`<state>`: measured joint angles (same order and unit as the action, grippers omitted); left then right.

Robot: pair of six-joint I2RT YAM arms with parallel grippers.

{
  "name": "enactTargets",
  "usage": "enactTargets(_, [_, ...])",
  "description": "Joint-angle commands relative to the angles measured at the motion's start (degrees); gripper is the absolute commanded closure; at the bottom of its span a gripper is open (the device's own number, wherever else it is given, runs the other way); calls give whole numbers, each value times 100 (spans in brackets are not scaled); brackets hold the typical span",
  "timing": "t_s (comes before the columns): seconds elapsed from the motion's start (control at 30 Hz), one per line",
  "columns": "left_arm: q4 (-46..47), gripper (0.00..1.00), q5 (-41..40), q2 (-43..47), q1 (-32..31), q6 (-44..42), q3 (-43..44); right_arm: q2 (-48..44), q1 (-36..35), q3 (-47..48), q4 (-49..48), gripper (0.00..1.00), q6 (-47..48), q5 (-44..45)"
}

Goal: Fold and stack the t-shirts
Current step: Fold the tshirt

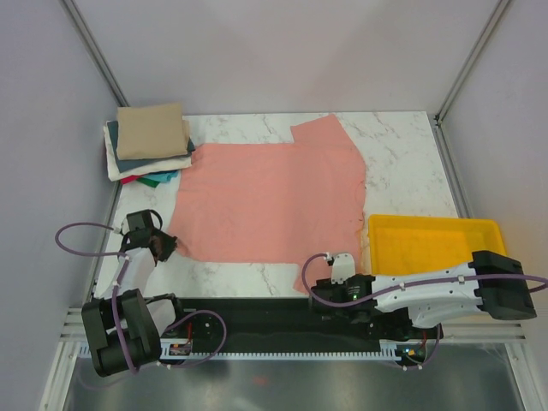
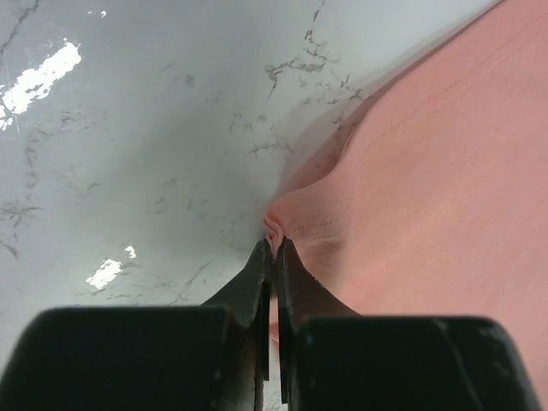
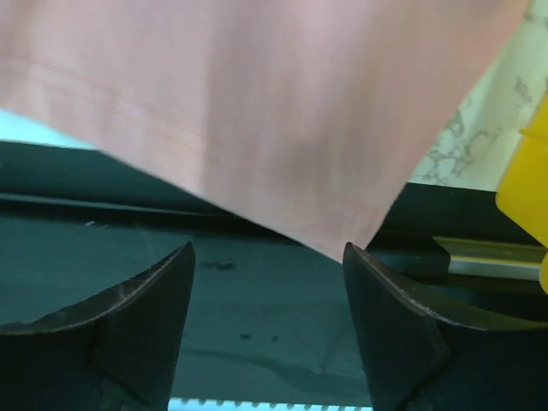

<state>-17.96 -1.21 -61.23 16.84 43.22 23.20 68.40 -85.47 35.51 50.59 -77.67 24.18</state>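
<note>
A large salmon-pink t-shirt lies spread flat on the marble table. My left gripper is at its near left corner, shut on a pinch of the pink hem. My right gripper is open at the shirt's near right corner, which hangs over the table's front edge just ahead of the fingertips, not held. A stack of folded t-shirts sits at the far left, tan on top, with white, dark teal, green and red edges below.
A yellow plastic tray stands at the near right, beside the right arm. The black base rail runs along the table's front edge. Metal frame posts rise at the far corners.
</note>
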Motion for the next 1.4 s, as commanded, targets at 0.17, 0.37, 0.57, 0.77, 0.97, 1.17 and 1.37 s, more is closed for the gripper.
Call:
enactTargets(0.17, [231, 98, 95, 33, -40, -139, -26, 1024, -84, 342, 513, 24, -495, 613])
enactTargets(0.37, [249, 98, 199, 24, -32, -147, -26, 1842, -84, 782, 830, 24, -319, 939])
enactTargets(0.57, [240, 98, 209, 24, -40, -165, -26, 2256, -84, 861, 847, 29, -231, 1070])
enactTargets(0.77, [240, 98, 209, 32, -32, -156, -26, 2441, -75, 914, 865, 65, -196, 1176])
enactTargets(0.97, [100, 98, 349, 233, -32, -156, -18, 2108, -92, 1002, 1040, 100, -213, 1220])
enactTargets(1.17, [-585, 98, 815, 1349, -32, -86, 395, 1748, -356, 1484, 1725, 100, -371, 1273])
enactTargets(1.37, [-1429, 98, 964, 1281, -32, -393, 1370, 914, -156, 2020, 2051, 100, -65, 1676])
